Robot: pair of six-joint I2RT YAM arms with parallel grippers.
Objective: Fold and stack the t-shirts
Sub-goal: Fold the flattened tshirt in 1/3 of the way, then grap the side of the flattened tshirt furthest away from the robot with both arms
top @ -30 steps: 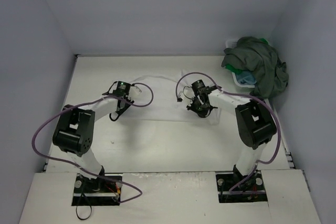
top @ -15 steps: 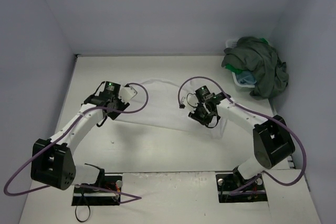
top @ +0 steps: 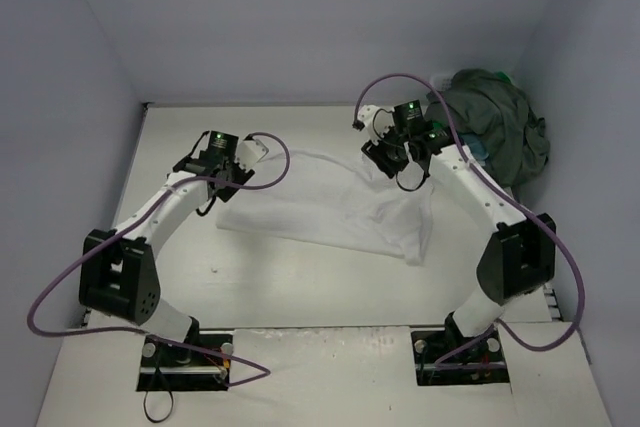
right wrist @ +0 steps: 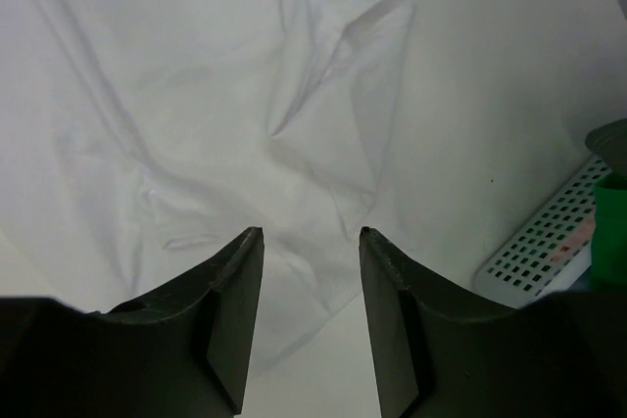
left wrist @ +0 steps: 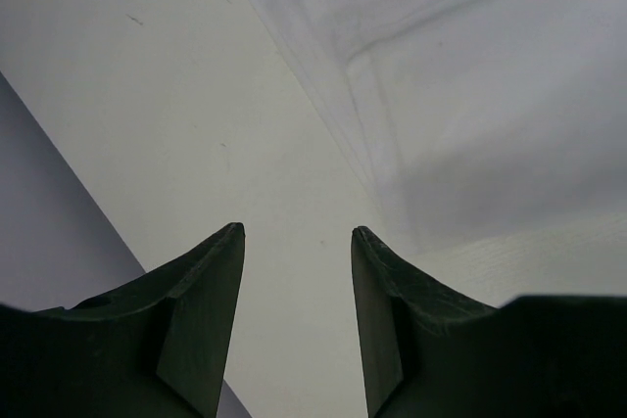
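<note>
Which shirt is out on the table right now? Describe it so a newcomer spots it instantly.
Start from the white table: spread across its middle, flat but wrinkled, lies the white t-shirt. Unlike the dark olive-grey shirt heaped over the slatted basket in the far right corner, it lies alone, opened out, and nearly matches the tabletop.

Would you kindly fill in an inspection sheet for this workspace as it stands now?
Surface: white table, a few small dark specks.
Job's things: white t-shirt spread out and wrinkled mid-table; olive-grey t-shirt heaped on the basket in the far right corner, green cloth showing beside it.
Clutter: nothing seen.
Grippers: left gripper open, empty, beside the white shirt's left edge; right gripper open, empty, above its right part.
Cables: purple cables loop loosely off both arms.
Surroundings: plain walls on three sides.
</note>
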